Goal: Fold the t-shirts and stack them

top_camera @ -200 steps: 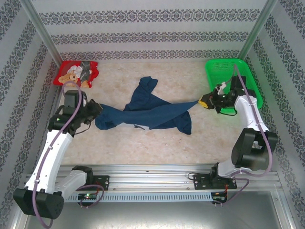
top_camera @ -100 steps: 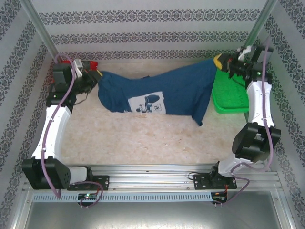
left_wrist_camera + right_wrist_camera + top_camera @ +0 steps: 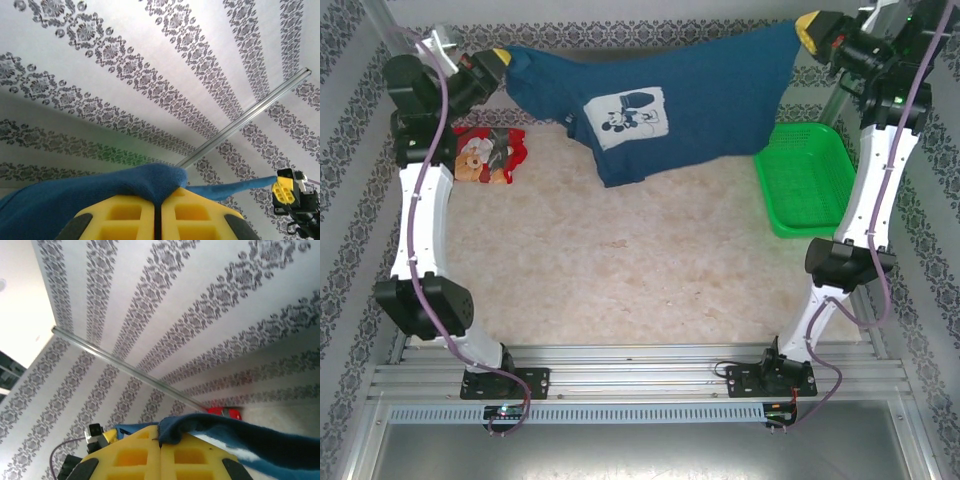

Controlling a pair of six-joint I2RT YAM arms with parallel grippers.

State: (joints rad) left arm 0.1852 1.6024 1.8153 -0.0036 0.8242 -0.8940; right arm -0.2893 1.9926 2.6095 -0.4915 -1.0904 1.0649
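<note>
The folding looks barely begun: the navy shirt [image 3: 700,90] hangs spread in the air above the bench's [image 3: 640,280] far edge, with the left pincer [image 3: 502,58] and right pincer [image 3: 807,24] each clenched on an upper corner. The red packet with a teddy-bear print lies flat near the far left corner. Nothing is stacked yet.

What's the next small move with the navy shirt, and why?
Probably lower both arms together, keeping it taut, to lay the navy shirt flat on the table: it hangs spread between the shut left gripper and right gripper, not yet laid flat or folded.
</note>
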